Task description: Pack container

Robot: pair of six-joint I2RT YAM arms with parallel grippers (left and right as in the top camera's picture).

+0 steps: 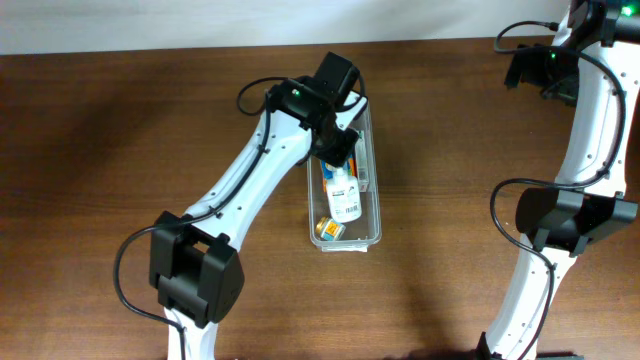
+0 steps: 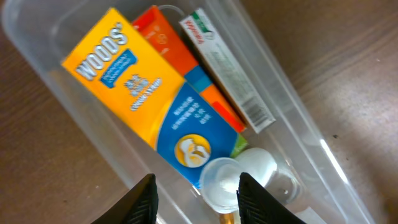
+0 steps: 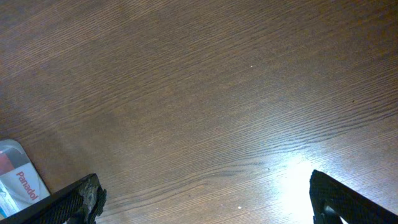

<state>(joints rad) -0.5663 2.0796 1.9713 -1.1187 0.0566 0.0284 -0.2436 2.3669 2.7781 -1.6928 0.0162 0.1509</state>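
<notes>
Dark wooden worktop [image 1: 120, 120] carries your long clear plastic container [image 1: 376, 200]; its yellow-and-blue cardboard box [image 2: 118, 74] lies lengthwise, likely to fit. Left jaws hover above a clear bottle cap [image 2: 219, 182], with nothing between them. Right jaws are spread wide, empty.

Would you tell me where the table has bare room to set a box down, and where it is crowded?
Bare wood lies between the container and the right arm, and along the near edge in front of the container. Inside is crowded: yellow box, white bottle, left gripper overhead.
</notes>
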